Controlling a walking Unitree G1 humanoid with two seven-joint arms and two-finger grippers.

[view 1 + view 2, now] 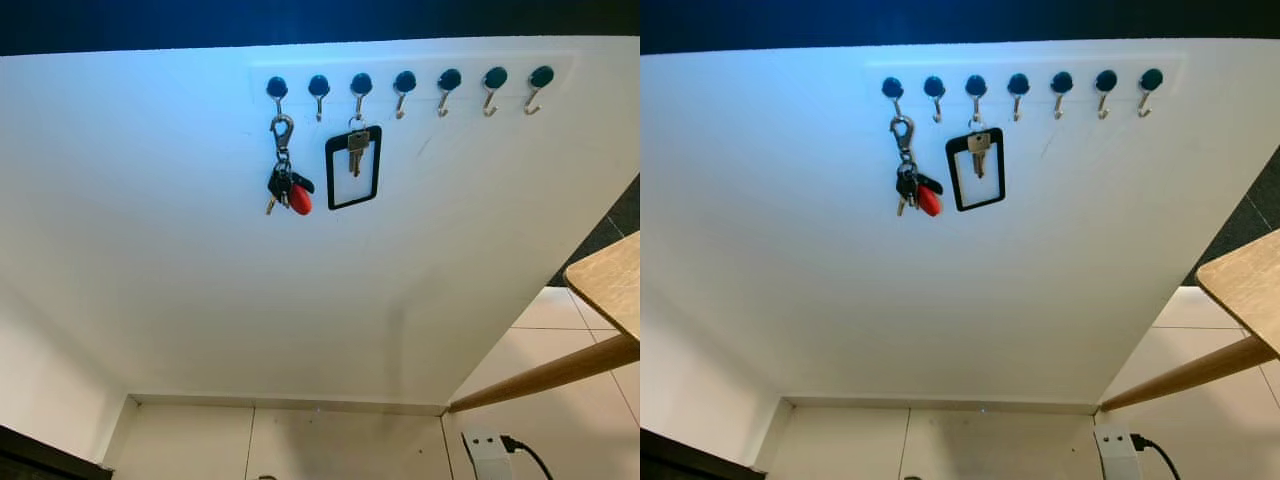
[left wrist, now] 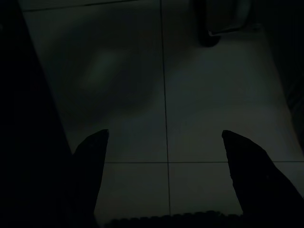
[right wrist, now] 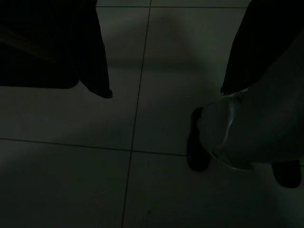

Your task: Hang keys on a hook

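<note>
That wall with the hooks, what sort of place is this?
Probably a home entryway: a white wall carries a row of key hooks, with a key bunch hung on one, above a tiled floor.

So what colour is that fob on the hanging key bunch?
Red, beside black ones, on the key bunch; clearest in the left eye view.

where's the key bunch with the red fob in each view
Left eye view: the key bunch hangs from the leftmost hook, upper middle of the picture.
Right eye view: same bunch, a little further left.
Left wrist view: dark tiled floor past the left gripper; no keys.
Right wrist view: dark floor past the right gripper; no keys.
Shared landmark: the black card holder just right of the bunch.
</note>
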